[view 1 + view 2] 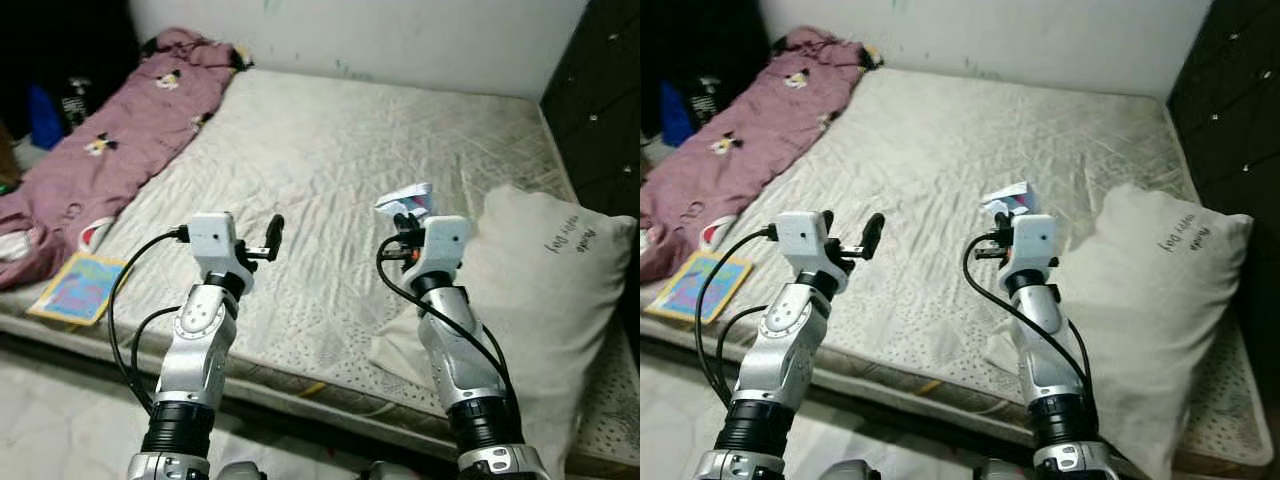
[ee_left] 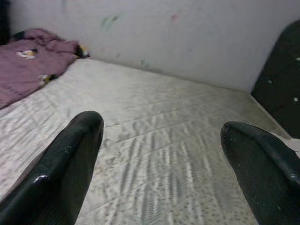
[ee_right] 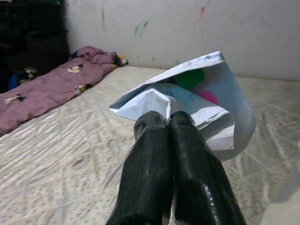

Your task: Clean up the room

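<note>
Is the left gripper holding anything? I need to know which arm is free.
No: the left gripper has its jaws spread wide with only bare mattress between them.

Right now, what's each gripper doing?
Left gripper: open, holding nothing, above the mattress.
Right gripper: shut on a crumpled paper, held above the mattress.

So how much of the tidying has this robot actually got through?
Early days, I'd say. In hand: the right gripper is shut on a crumpled white paper, held above the quilted white mattress. The left gripper is open. Left: the rumpled pink blanket, the colourful flat book and the white pillow.
</note>
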### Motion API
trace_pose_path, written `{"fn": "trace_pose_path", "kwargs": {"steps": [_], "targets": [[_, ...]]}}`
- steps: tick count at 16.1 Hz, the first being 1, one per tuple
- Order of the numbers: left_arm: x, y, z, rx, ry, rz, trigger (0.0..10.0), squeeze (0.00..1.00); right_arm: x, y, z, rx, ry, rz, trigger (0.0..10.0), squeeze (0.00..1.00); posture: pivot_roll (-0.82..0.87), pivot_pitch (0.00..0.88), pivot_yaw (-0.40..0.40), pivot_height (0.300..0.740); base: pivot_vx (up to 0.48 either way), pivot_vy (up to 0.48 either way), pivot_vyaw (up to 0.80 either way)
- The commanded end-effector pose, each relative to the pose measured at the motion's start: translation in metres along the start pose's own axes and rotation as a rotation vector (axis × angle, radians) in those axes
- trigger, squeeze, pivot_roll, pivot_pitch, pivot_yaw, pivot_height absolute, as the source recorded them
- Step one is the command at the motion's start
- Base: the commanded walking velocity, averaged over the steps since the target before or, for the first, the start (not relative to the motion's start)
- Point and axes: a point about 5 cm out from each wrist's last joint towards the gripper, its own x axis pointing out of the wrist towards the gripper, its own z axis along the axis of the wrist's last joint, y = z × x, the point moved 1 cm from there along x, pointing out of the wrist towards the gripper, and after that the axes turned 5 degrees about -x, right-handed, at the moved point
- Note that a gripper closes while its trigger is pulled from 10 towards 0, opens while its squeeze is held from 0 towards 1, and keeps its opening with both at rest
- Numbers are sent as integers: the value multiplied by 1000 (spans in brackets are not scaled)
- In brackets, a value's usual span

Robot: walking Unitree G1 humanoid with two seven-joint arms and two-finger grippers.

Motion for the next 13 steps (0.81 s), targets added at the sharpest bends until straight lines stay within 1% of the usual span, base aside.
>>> {"fn": "trace_pose_path", "kwargs": {"steps": [1, 2, 3, 7, 10, 11, 13], "targets": [[0, 4, -1, 12, 12, 21, 10000, 0, 3, 3, 8, -1, -27, 12, 10000, 0, 1, 0, 32, 740, 0, 0, 0], [0, 5, -1, 10, 10, 31, 10000, 0, 3, 3, 7, 3, -21, 11, 10000, 0, 3, 0, 31, 740, 0, 0, 0], [0, 6, -1, 7, 10, 34, 10000, 0, 4, 2, 5, 1, -3, 4, 10000, 0, 3, 0, 31, 740, 0, 0, -800], [0, 6, -1, -1, 12, 37, 10000, 0, 5, 3, 4, -5, 0, 10, 10000, 0, 4, 0, 29, 740, 0, 0, -786], [1, 5, -2, -5, 14, 27, 10000, 0, 5, 3, 4, -5, 4, 17, 10000, 0, 4, 0, 29, 740, 0, 0, -788], [1, 3, -2, -22, 8, 7, 10000, 0, 5, 3, 4, -5, 5, 18, 10000, 0, 4, 0, 29, 740, 0, 0, -788], [2, 3, -1, -22, 9, 6, 10000, 0, 6, 3, 5, -5, 4, 20, 10000, 0, 2, 0, 28, 740, 0, 257, -788]]}}
